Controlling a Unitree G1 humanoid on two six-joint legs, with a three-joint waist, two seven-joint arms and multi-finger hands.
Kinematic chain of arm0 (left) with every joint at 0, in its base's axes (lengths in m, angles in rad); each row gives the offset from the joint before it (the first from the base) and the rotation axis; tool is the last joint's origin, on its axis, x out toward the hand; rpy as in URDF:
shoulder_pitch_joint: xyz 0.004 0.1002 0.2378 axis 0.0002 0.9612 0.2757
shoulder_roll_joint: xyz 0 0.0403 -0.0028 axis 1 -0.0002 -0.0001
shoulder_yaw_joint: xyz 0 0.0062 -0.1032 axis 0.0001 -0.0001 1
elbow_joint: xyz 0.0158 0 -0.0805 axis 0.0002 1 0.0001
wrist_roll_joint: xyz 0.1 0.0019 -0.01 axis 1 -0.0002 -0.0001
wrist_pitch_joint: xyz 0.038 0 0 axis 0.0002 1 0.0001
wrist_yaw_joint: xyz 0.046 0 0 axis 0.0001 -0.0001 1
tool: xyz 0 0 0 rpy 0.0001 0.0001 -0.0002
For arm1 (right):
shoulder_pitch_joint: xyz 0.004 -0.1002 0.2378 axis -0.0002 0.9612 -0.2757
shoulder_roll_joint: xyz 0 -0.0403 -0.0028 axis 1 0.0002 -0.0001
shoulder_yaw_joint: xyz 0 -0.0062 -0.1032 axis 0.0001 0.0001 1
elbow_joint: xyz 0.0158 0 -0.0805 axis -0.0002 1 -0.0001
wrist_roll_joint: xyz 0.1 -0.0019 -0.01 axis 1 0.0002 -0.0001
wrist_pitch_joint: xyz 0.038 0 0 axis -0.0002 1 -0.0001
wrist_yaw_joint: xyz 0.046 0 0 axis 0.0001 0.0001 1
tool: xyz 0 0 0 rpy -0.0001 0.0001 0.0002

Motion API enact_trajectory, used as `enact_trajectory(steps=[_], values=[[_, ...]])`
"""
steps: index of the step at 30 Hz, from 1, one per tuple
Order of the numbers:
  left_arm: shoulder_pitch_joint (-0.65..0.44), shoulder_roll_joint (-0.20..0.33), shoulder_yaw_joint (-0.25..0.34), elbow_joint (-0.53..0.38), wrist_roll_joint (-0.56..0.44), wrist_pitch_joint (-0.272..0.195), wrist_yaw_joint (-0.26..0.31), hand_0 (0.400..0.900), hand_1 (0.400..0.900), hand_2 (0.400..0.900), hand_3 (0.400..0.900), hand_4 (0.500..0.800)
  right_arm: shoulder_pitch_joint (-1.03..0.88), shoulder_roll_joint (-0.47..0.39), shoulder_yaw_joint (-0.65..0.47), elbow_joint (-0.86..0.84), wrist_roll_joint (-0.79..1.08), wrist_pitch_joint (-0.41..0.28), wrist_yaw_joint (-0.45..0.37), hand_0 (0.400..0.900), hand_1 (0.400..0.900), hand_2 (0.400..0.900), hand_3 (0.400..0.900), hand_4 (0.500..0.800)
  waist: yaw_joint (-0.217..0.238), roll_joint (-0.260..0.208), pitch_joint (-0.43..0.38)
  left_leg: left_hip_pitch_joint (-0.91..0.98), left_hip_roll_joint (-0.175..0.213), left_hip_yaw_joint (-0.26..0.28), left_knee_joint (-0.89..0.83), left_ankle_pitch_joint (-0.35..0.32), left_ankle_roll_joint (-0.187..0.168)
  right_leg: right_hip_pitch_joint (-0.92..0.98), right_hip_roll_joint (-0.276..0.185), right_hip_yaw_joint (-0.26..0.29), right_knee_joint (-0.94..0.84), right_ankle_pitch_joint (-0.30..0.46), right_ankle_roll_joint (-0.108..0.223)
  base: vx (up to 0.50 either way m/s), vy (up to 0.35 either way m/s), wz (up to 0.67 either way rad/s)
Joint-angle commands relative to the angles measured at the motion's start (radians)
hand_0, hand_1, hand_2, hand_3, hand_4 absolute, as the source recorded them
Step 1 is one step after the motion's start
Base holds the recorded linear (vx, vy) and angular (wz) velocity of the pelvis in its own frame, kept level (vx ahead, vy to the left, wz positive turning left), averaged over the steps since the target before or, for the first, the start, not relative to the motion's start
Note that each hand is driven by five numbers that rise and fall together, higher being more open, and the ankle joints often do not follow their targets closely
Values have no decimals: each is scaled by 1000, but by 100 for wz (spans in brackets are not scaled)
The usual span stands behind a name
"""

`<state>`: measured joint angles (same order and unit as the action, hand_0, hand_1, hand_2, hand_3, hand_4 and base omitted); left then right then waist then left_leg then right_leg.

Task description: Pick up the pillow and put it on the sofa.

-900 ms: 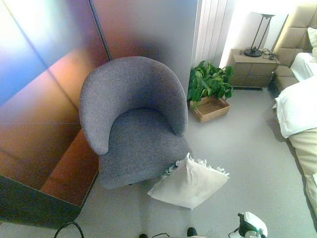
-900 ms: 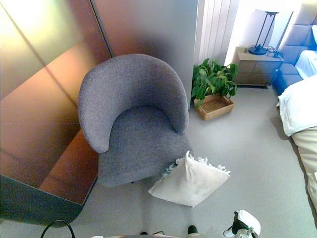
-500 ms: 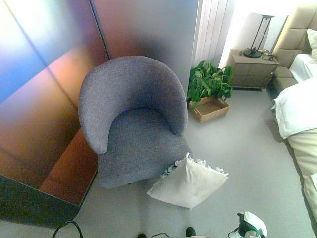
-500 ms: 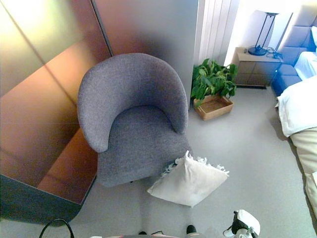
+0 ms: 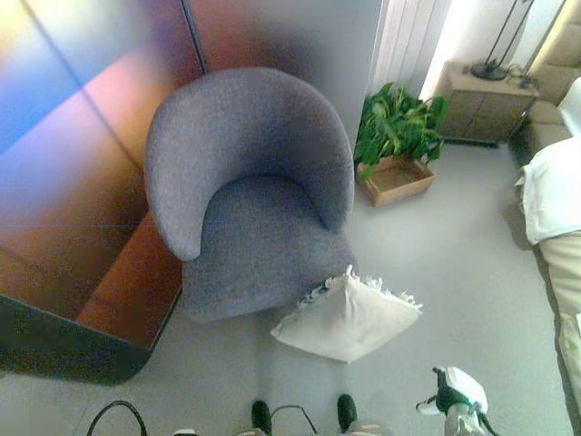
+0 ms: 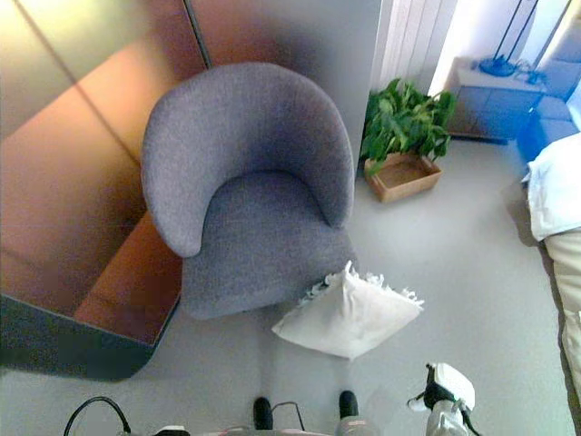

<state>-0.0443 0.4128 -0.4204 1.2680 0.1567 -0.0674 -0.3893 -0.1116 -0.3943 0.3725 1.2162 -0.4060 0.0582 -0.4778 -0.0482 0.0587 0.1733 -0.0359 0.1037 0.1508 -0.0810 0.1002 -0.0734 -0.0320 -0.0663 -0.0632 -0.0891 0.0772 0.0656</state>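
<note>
The cream fringed square pillow leans against the grey tub-shaped fabric sofa; the right hand, fingers spread, could push it underneath.

My head camera has tipped down and forward: the whole picture has slid toward 12 o'clock, so that is my view moving, not the room. The grey sofa chair now sits higher in view, and the white pillow on the floor at the chair's 5 o'clock corner rides up with it, no closer and no farther from the seat. The potted plant and bedside cabinet have climbed toward 1 o'clock. My right hand shows a little more at 5 o'clock.
</note>
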Motion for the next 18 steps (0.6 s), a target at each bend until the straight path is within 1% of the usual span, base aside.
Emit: enact_trajectory(steps=[1, 2, 6, 12, 18], values=[[-92, -26, -6, 10, -54, 20, 10, 900, 900, 900, 900, 800, -162, -97, -4, -19, -13, -9, -83, 900, 900, 900, 900, 800, 31, -50, 107, -7, -49, -13, -6, -74, 44, -38, -17, -50, 2, 23, 48, -117, -75, 12], [-105, -23, -9, 7, -66, 24, 12, 900, 900, 900, 900, 800, -185, -112, 0, -24, -14, -11, -84, 900, 900, 900, 900, 800, 34, -46, 122, -27, -50, -19, -6, -69, 44, -54, -17, -52, 2, 26, 46, -106, -74, 10], [-152, -19, -5, 4, -125, 65, 8, 900, 900, 900, 900, 800, -263, -155, 24, -34, -17, -17, -75, 900, 900, 900, 900, 800, 42, -36, 167, -82, -52, -38, -6, -52, 40, -99, -12, -68, 8, 30, 38, -72, -64, 10], [-218, -26, 5, 27, -150, 120, 14, 900, 900, 900, 900, 800, -386, -196, 61, -46, 26, -9, -63, 900, 900, 900, 900, 800, 50, -32, 225, -156, -54, -64, -6, -29, 32, -161, -6, -75, 10, 37, 31, -81, -51, 9], [-263, -40, -1, 36, -185, 143, 35, 900, 900, 900, 900, 800, -497, -265, 76, -74, 74, -50, -14, 900, 900, 900, 900, 800, 62, -28, 267, -227, -59, -87, -6, -7, 26, -236, 0, -91, 70, 12, 25, -80, 0, 5]])
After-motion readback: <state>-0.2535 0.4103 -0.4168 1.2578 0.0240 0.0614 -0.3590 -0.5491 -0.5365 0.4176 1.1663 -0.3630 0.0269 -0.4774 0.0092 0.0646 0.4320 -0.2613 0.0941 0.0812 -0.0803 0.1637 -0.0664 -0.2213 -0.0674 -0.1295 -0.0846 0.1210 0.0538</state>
